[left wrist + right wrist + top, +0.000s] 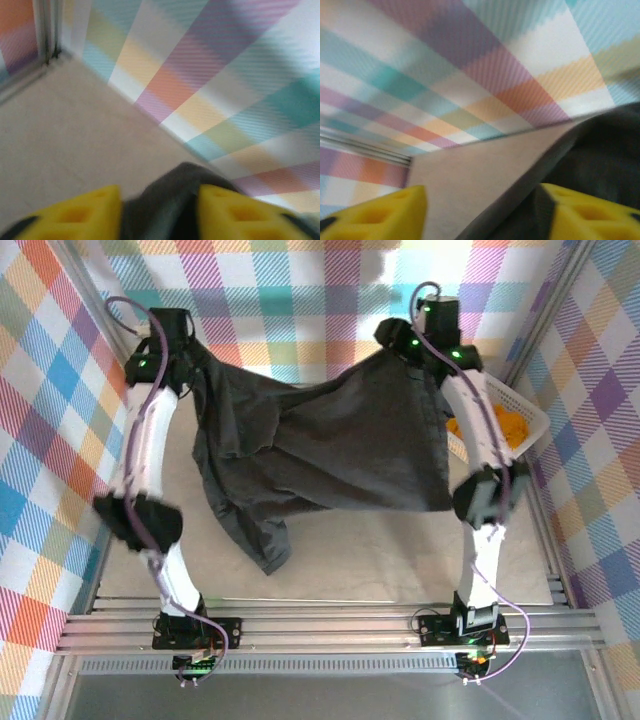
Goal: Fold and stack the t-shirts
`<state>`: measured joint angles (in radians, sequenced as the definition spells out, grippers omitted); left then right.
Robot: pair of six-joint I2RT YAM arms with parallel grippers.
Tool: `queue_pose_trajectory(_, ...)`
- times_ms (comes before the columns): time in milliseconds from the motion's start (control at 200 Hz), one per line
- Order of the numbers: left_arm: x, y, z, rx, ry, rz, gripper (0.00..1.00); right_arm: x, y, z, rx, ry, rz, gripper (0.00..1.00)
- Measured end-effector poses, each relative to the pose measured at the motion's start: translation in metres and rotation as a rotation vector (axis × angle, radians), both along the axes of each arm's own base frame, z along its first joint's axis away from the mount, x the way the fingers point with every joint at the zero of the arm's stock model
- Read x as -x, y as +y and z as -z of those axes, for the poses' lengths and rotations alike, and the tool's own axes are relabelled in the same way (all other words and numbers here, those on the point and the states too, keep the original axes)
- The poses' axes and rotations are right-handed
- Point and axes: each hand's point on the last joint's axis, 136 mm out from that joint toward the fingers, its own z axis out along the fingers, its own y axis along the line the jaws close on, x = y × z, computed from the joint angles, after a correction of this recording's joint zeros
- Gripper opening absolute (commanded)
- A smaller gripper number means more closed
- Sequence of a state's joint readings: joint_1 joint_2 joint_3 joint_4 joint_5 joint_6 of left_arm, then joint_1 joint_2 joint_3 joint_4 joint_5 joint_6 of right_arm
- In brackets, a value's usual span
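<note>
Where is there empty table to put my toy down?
The biggest bare patch of table is at the near side, between the charcoal t-shirt and the table's near edge. A narrow strip shows between the shirt and the left arm. The right side is crowded: a white basket with orange cloth sits there.

Plaid walls [40, 390] in pastel orange, teal, purple and yellow checks are enclosing the space on three sides. A beige desk [380, 560] is lying between them, catching soft, even light. Aluminium rails [330, 625] are running along its near edge, and a metal corner post [45, 30] is standing where two walls are meeting.
</note>
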<state>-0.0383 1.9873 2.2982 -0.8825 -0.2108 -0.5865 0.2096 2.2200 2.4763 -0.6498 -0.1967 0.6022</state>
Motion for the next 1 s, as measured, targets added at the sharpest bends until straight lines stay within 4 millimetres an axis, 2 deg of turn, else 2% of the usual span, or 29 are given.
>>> queue_pose_trajectory(50,-0.018,0.004,0.045,0.012,0.094,0.001,0.73,-0.013,0.001,0.045,0.029,0.097,-0.007,0.67)
queue_pose_trajectory(80,-0.018,0.007,0.071,0.015,0.162,-0.002,0.73,-0.012,0.000,0.074,0.050,0.171,-0.011,0.67)
queue_pose_trajectory(100,-0.015,0.009,0.084,0.016,0.198,-0.004,0.74,-0.009,0.000,0.087,0.062,0.208,-0.015,0.67)
queue_pose_trajectory(120,-0.010,0.009,0.101,0.017,0.246,-0.005,0.74,-0.004,0.000,0.104,0.079,0.258,-0.021,0.67)
queue_pose_trajectory(165,0.007,0.009,0.122,0.013,0.320,-0.006,0.74,0.010,0.001,0.128,0.102,0.335,-0.035,0.68)
queue_pose_trajectory(210,0.027,0.006,0.133,0.010,0.374,-0.001,0.73,0.028,0.003,0.144,0.120,0.381,-0.049,0.67)
queue_pose_trajectory(250,0.051,0.000,0.138,0.010,0.413,0.008,0.71,0.056,0.003,0.155,0.135,0.432,-0.062,0.67)
queue_pose_trajectory(305,0.083,-0.007,0.137,0.018,0.432,0.015,0.69,0.091,0.001,0.159,0.144,0.474,-0.074,0.65)
queue_pose_trajectory(350,0.112,-0.012,0.133,0.027,0.433,0.023,0.66,0.119,0.001,0.151,0.142,0.473,-0.089,0.63)
queue_pose_trajectory(415,0.155,-0.020,0.133,0.052,0.426,0.034,0.62,0.147,0.001,0.137,0.118,0.433,-0.106,0.62)
queue_pose_trajectory(475,0.192,-0.027,0.145,0.080,0.444,0.040,0.60,0.168,-0.003,0.128,0.098,0.391,-0.106,0.61)
queue_pose_trajectory(510,0.211,-0.030,0.157,0.095,0.465,0.040,0.58,0.178,-0.006,0.128,0.088,0.376,-0.104,0.61)
queue_pose_trajectory(565,0.241,-0.035,0.186,0.125,0.526,0.032,0.55,0.193,-0.011,0.135,0.081,0.376,-0.102,0.61)
queue_pose_trajectory(640,0.280,-0.041,0.231,0.154,0.632,0.022,0.55,0.212,-0.016,0.161,0.079,0.416,-0.098,0.61)
queue_pose_trajectory(705,0.307,-0.046,0.262,0.171,0.719,0.019,0.58,0.230,-0.022,0.188,0.086,0.472,-0.091,0.61)
queue_pose_trajectory(800,0.324,-0.053,0.282,0.188,0.779,0.025,0.59,0.255,-0.031,0.217,0.097,0.547,-0.081,0.61)
queue_pose_trajectory(915,0.312,-0.060,0.290,0.201,0.759,0.036,0.55,0.269,-0.038,0.222,0.091,0.562,-0.064,0.61)
queue_pose_trajectory(965,0.305,-0.064,0.296,0.207,0.755,0.038,0.45,0.269,-0.041,0.219,0.087,0.554,-0.051,0.61)
queue_pose_trajectory(1000,0.301,-0.067,0.302,0.211,0.758,0.039,0.32,0.267,-0.045,0.217,0.084,0.548,-0.035,0.61)
